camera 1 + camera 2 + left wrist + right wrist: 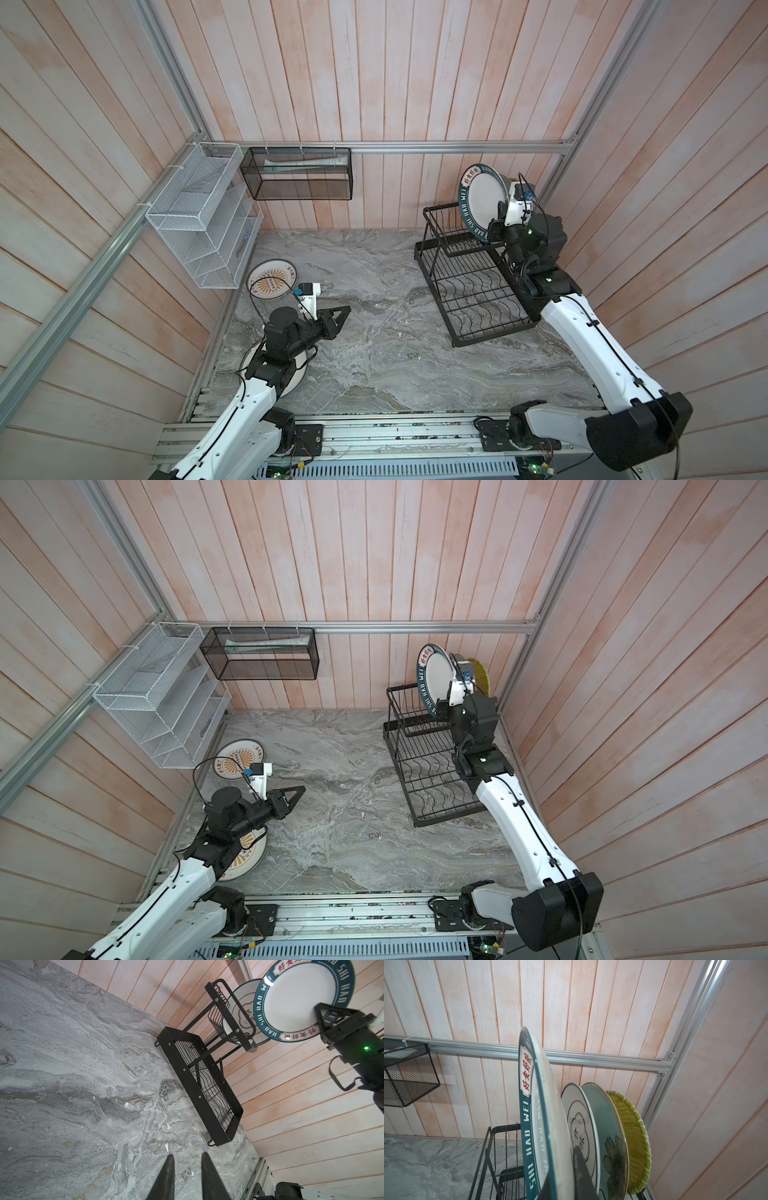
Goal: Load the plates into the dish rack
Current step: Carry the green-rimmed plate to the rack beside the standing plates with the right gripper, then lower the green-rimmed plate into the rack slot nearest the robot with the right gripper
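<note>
White lettered plate (484, 195) clamped on edge at the rack (478, 299)

Right gripper (498, 214) is closed on the lettered plate's lower rim and holds it upright at the rack's upper basket, at 2 o'clock on the table (374, 353). Just beside it, toward 3 o'clock, three plates stand in the basket: ringed plate (578, 1124), flower plate (610, 1147), woven plate (631, 1136). The lettered plate's top sits higher than theirs; whether its bottom edge rests in a slot I cannot tell. Left gripper (188, 1156) hangs above the table toward 9 o'clock, fingers narrowly parted, empty. One sunburst plate (272, 279) lies flat at 10 o'clock, and a second sunburst plate (249, 854) lies at 8 o'clock under the left arm.
</note>
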